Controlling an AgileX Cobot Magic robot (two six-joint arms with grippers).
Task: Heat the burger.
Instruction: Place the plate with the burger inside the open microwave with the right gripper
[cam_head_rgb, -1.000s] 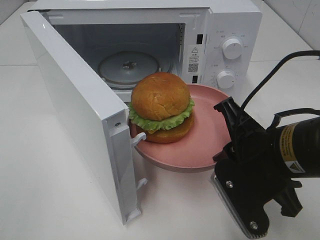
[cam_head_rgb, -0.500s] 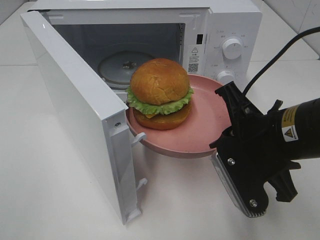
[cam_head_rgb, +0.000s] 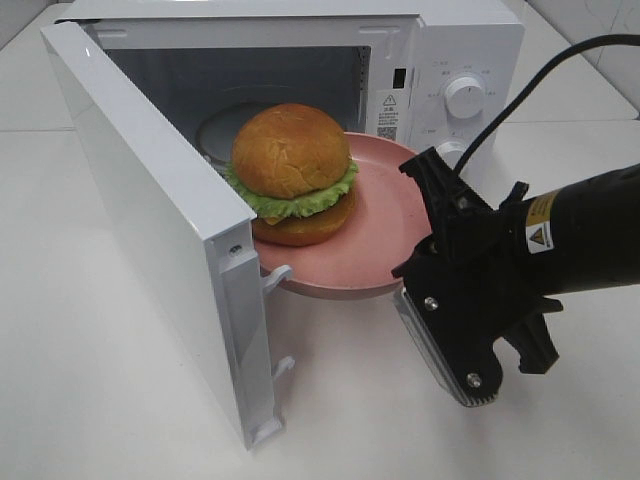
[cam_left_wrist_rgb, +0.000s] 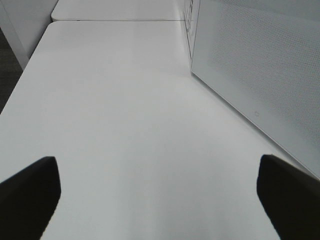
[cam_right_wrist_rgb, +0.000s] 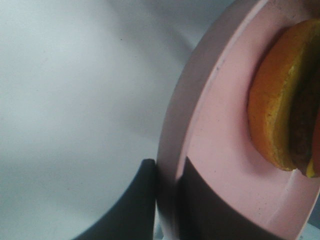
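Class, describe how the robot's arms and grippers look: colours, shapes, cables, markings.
The right arm is a black cylinder bearing a yellow warning label, with a black cable arching off it. The right gripper is black and angular, with screws and a grey ribbed strip. Of the left gripper, only two dark rounded fingertips show.

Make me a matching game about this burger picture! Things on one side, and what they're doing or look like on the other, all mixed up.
Things:
1. burger
2. plate
3. microwave door
4. right gripper

Descriptions:
A. swung wide open
B. clamped on the plate's rim
C. sitting on the plate
D. pink and round

Pairs: 1-C, 2-D, 3-A, 4-B
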